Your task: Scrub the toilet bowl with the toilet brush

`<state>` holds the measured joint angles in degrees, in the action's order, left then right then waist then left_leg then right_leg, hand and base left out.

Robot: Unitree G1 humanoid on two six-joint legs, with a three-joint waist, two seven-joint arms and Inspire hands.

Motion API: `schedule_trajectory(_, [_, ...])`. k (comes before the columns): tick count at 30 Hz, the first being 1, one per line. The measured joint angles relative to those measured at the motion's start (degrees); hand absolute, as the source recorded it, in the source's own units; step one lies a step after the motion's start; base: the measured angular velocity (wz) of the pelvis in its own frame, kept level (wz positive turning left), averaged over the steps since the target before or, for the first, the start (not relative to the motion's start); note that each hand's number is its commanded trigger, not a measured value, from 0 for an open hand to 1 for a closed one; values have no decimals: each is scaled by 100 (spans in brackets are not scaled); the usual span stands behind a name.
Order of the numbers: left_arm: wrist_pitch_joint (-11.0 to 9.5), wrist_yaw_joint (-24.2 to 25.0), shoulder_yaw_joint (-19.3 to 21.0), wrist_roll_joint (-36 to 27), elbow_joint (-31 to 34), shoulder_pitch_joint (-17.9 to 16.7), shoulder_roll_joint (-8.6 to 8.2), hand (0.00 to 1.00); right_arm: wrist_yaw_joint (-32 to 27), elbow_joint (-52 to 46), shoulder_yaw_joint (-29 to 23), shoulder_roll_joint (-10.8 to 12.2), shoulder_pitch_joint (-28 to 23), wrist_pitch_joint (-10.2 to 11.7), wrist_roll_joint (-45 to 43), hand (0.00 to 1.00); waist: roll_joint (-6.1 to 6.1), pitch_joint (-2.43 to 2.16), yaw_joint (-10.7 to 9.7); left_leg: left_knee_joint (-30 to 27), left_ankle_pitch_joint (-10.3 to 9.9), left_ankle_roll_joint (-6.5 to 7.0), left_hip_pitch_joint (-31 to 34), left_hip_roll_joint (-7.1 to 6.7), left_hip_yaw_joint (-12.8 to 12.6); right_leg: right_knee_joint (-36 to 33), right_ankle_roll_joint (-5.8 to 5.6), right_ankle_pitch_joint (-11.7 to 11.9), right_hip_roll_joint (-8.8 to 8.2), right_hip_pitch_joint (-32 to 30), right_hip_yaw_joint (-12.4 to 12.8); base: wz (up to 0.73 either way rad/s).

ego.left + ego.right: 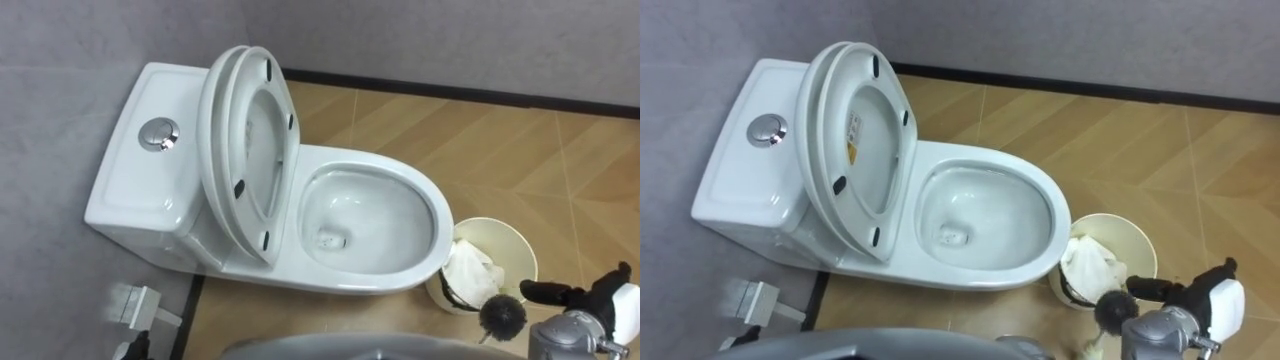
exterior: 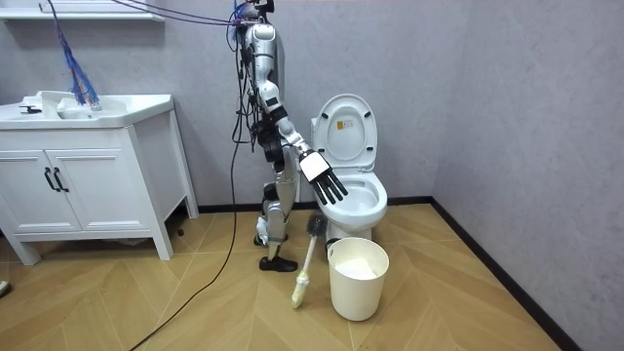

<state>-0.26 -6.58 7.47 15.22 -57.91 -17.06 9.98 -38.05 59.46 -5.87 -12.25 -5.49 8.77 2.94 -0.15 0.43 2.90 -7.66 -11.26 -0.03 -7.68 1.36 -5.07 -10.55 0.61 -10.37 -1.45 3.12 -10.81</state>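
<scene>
Evidently nothing is gripped yet: the right hand (image 2: 327, 182) hovers empty, fingers spread wide, above the toilet brush (image 2: 308, 252), which leans bristles-up beside the bin (image 1: 510, 232) at seven o'clock of the toilet (image 1: 400, 170), whose seat stands raised for brushing.

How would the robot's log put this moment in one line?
toilet: lid up | brush: head up by bin, unheld | right hand: open, near brush
</scene>
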Motion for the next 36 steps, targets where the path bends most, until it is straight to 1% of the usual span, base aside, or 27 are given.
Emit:
schedule_trajectory(3, [5, 0, 2, 0, -1, 4, -1, 0, 28, 50, 0, 1, 0, 1, -1, 0, -6, 0, -2, 1, 0, 0, 0, 0, -1, 4, 0, 0, 2, 1, 10, 0])
schedule_trajectory(8, [41, 10, -5, 3, -2, -11, -5, 0, 252, 167, 7, 22, -25, -10, 4, 0, -9, -1, -22, 1, 0, 0, -1, 1, -16, 8, 0, 0, 1, -2, 21, 0])
schedule_trajectory(11, [103, 6, -99, 8, -2, -16, -8, 0, 412, 183, 11, 111, -40, -13, 5, 0, -8, -2, -100, 1, 0, 0, -1, 3, -56, 8, 0, 0, 12, -6, 34, -1])
schedule_trajectory(15, [123, 5, -96, 9, 4, 2, -10, 0, 564, 239, 9, 126, -40, -18, 5, 0, -10, -5, -121, 1, 0, 0, -3, 5, -93, 7, 0, 1, 13, -12, 54, -2])
schedule_trajectory(21, [164, 5, -80, 19, 0, -21, -13, 0, 846, 513, 9, 140, -55, -139, 2, 0, -30, -18, -112, 1, 0, 0, -47, 5, -101, 21, 0, 2, 17, 29, 72, -1])
schedule_trajectory(23, [174, 15, -79, 64, 0, -25, -15, 0, 961, 548, 15, 154, -167, -174, 5, 0, -27, -28, -111, 1, 0, 0, -81, 4, -104, 69, -2, 3, 14, 95, 62, 0])
schedule_trajectory(24, [193, 25, -77, 78, 0, -46, -18, 0, 1084, 551, 17, 156, -243, -223, 5, 0, -21, -35, -101, 1, 0, 0, -85, 4, -108, 72, -3, 3, 3, 99, 70, 0])
schedule_trajectory(27, [263, 68, -63, 350, 0, -43, -56, 0, 1471, 991, 9, 168, -257, -274, -2, 0, -20, -35, -108, 1, 0, 0, -92, 5, -106, 77, -2, 4, 8, 107, 69, 0])
schedule_trajectory(29, [293, 96, -65, 570, -18, -51, -91, 0, 1718, 1208, 25, 168, -273, -404, 1, 0, -16, -36, -95, 0, 0, 0, -105, 1, -107, 78, -3, 3, 0, 127, 65, 0])
schedule_trajectory(30, [335, 119, -64, 630, -50, -50, -112, 0, 1898, 1277, 34, 169, -304, -519, -2, 0, -14, -34, -94, 1, 0, 0, -110, 0, -107, 80, -4, 3, -5, 151, 67, 0])
schedule_trajectory(32, [509, 232, -68, 688, -143, -23, -126, 0, 2222, 1573, 200, 167, -278, -726, -10, 0, -15, -34, -98, -1, 0, 0, -157, -2, -96, 79, -9, -7, -24, 214, 58, 0])
schedule_trajectory(33, [555, 255, -73, 690, -164, -11, -134, 0, 2293, 1647, 257, 168, -265, -783, -41, 0, -19, -34, -103, -1, 0, 0, -165, -3, -95, 77, -11, -10, -23, 225, 47, 7])
schedule_trajectory(35, [725, 357, -97, 692, -163, -17, -179, 0, 2583, 1736, 440, 180, -266, -1035, -196, 0, -18, -29, -116, -5, 0, 0, -185, -11, -55, 74, -20, -20, -41, 261, 7, 10])
schedule_trajectory(36, [752, 388, -97, 693, -163, -14, -184, 0, 2663, 1740, 470, 186, -269, -1086, -276, 0, -18, -28, -127, -6, -1, 0, -182, -14, -26, 74, -22, -23, -46, 266, -14, 15])
